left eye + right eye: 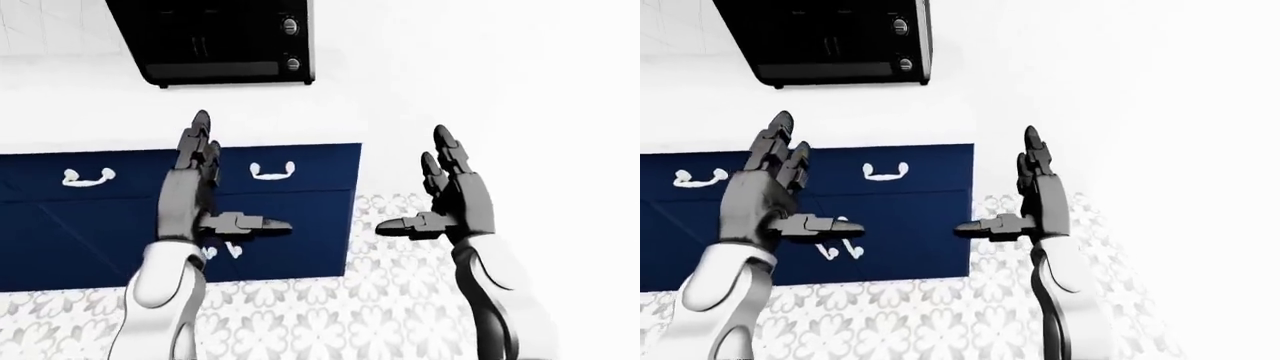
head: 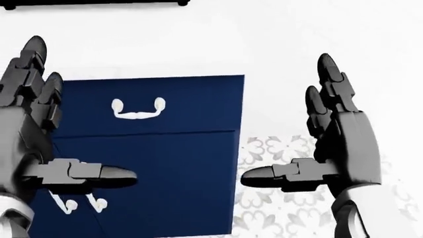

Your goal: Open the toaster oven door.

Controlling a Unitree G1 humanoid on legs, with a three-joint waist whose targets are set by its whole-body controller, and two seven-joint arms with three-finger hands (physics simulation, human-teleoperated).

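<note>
Both hands raised and open, short of the toaster oven.

Left hand [image 1: 200, 196] and right hand [image 1: 452, 201] hang in mid-air with fingers pointing up the view and thumbs turned toward each other, gripping nothing and well apart. Largest in the left-eye view is the white counter [image 1: 420, 90], running across the upper half. Under it stand navy cabinet fronts [image 1: 290, 225] with white drawer pulls [image 1: 272, 172] and a pair of white door handles [image 1: 838, 250]. A patterned floor [image 1: 300, 315] fills the bottom. At the top left of that view, the black toaster oven [image 1: 215, 39] sits on the counter, door closed, two knobs [image 1: 291, 45] down its right side.
</note>
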